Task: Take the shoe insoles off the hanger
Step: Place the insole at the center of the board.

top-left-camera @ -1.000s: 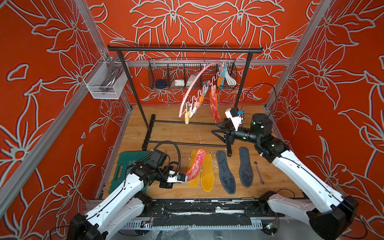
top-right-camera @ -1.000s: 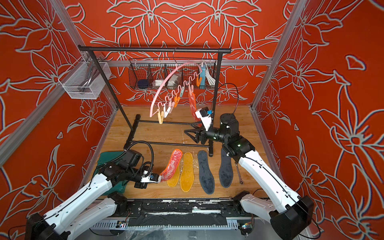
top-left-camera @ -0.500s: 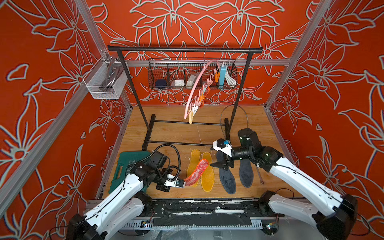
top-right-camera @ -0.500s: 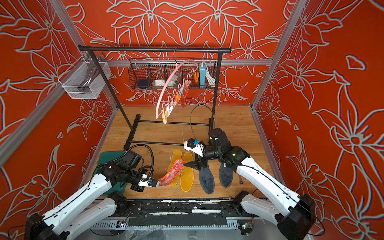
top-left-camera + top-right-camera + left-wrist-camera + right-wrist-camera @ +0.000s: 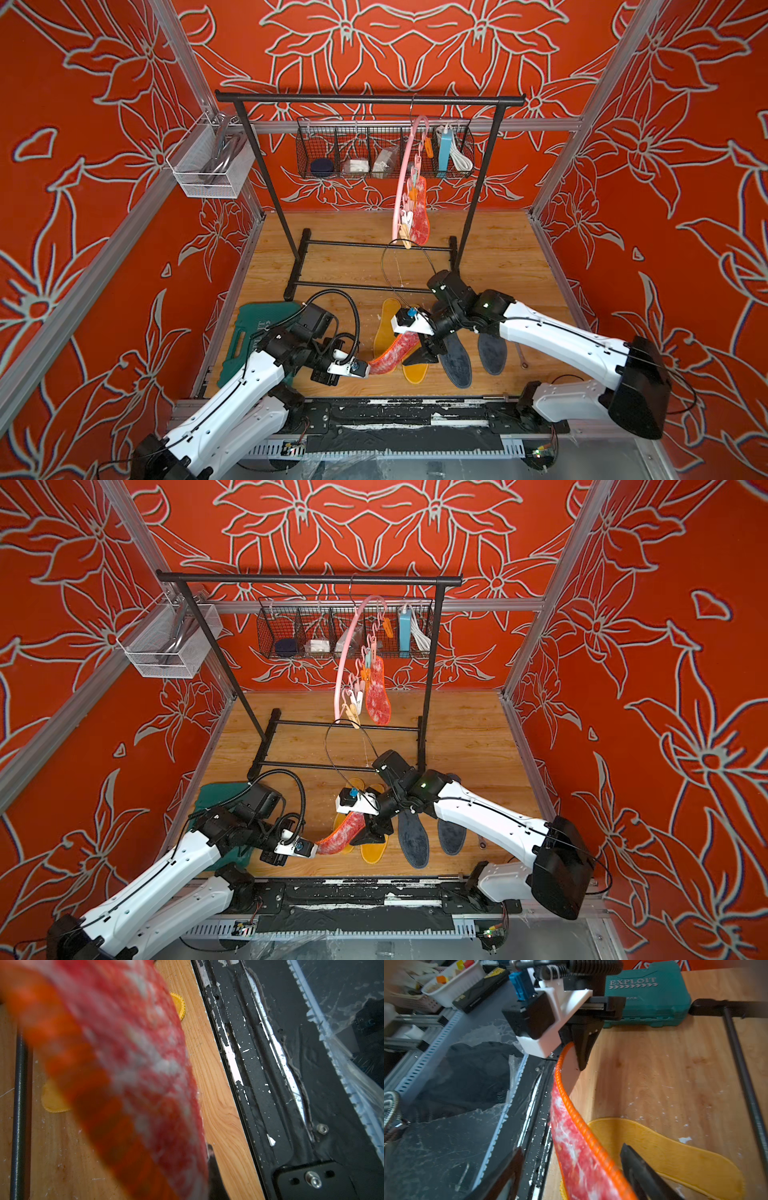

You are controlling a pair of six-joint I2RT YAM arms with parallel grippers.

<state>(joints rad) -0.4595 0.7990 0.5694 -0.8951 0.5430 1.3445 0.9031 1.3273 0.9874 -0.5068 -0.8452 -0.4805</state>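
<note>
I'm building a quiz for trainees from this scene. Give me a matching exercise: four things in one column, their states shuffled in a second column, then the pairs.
1. left gripper
2. right gripper
3. back red insole
4. grey insoles

A. flat on the wooden floor
B. clipped to the pink hanger
C. open, astride the front red insole
D. shut on the front red insole's end

Pairs: 1-D, 2-C, 3-B, 4-A

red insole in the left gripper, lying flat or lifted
Lifted and bowed: the left gripper pinches one end of the red insole, arching over the yellow insoles, its other end between the open fingers of the right gripper.
</note>
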